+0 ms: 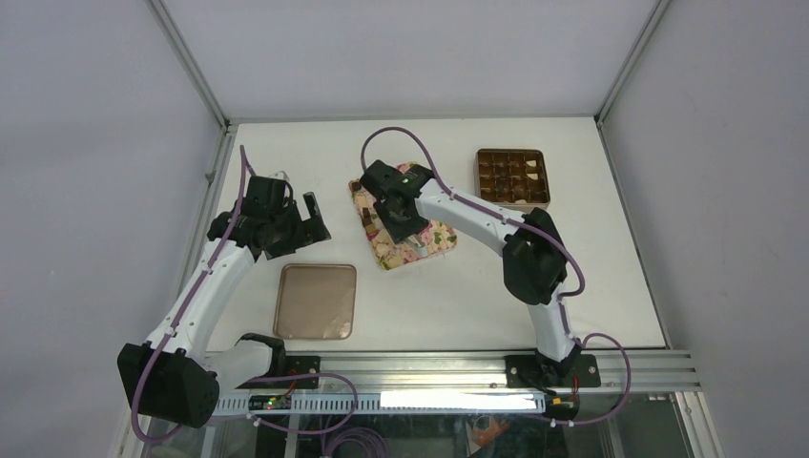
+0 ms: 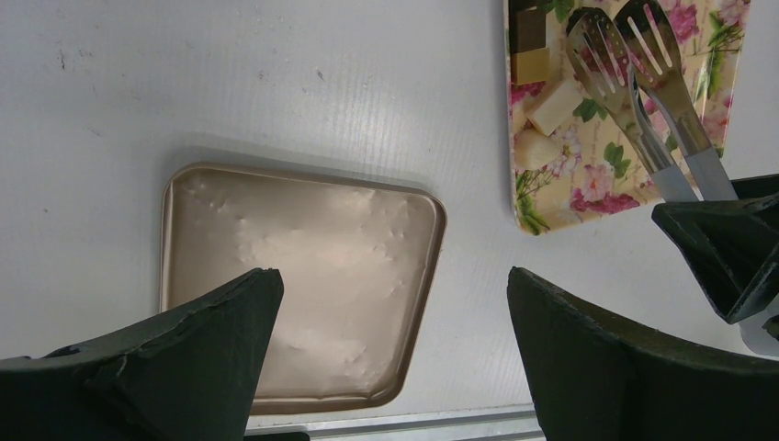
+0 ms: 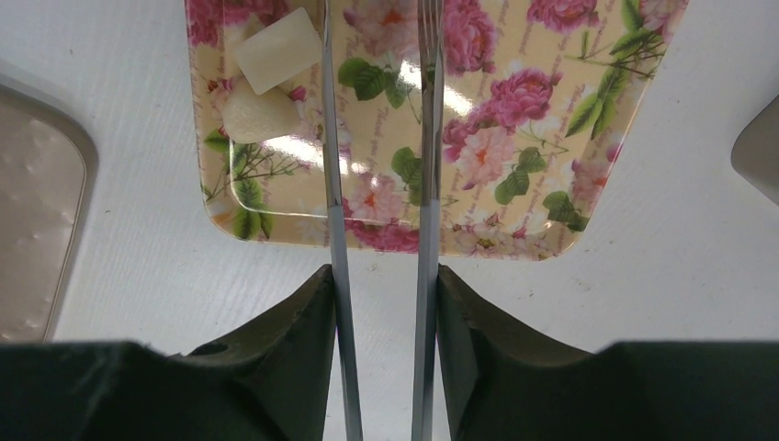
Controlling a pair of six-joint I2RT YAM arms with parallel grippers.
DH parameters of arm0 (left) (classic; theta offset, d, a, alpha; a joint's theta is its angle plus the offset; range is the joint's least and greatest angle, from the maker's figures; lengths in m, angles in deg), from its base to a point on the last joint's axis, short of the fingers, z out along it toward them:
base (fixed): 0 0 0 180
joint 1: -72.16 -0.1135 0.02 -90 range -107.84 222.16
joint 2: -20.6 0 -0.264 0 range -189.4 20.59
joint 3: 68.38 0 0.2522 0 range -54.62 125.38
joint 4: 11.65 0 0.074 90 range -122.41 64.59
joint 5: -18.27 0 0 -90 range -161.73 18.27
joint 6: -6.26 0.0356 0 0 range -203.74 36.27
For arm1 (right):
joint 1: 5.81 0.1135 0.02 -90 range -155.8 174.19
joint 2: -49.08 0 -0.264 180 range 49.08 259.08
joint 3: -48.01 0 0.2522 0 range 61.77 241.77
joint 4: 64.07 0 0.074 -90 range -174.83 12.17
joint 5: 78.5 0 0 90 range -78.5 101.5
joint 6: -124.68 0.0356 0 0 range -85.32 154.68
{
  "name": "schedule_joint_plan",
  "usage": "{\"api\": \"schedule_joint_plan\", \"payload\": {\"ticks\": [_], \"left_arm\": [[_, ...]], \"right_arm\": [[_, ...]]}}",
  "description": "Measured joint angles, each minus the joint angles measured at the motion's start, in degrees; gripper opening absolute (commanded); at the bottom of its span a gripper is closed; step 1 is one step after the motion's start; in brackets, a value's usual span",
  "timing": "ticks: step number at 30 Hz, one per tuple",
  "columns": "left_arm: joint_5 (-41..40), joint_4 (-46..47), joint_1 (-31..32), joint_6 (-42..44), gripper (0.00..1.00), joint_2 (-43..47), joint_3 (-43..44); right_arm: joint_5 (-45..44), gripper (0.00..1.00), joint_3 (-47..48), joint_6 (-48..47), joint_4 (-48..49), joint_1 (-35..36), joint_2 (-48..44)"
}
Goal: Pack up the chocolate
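Observation:
Dark chocolate pieces (image 1: 500, 181) fill several compartments of the brown grid box (image 1: 544, 181) at the back right. A floral tray (image 1: 434, 239) in the middle holds dark pieces (image 2: 530, 23), a tan piece and two pale pieces (image 3: 276, 37). My right gripper (image 1: 396, 224) hangs over the tray's near part, shut on metal tongs (image 3: 428, 184). The tongs' slotted ends (image 2: 643, 55) are apart above the tray, with nothing between them. My left gripper (image 1: 310, 219) is open and empty, above the table left of the tray.
The flat tan lid (image 1: 316, 301) lies near the front edge, below my left gripper (image 2: 395, 276); it also shows in the right wrist view (image 3: 28, 230). White walls stand at the sides and back. A metal rail runs along the table's near edge.

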Motion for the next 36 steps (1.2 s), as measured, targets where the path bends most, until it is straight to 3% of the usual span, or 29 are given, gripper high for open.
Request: {"api": "schedule_joint_plan", "payload": {"ticks": [12,22,36], "left_arm": [[0.0,0.0,0.0,0.0,0.99,0.1,0.0],[0.0,0.0,0.0,0.0,0.99,0.1,0.0],[0.0,0.0,-0.4,0.0,0.99,0.1,0.0]], "right_arm": [[-1.1,0.12,0.3,-0.4,0.0,0.0,1.2],[-2.7,0.09,0.3,-0.4,-0.3,-0.4,0.1],[-4.2,0.09,0.0,-0.4,-1.4,-5.2,-9.0]]}}
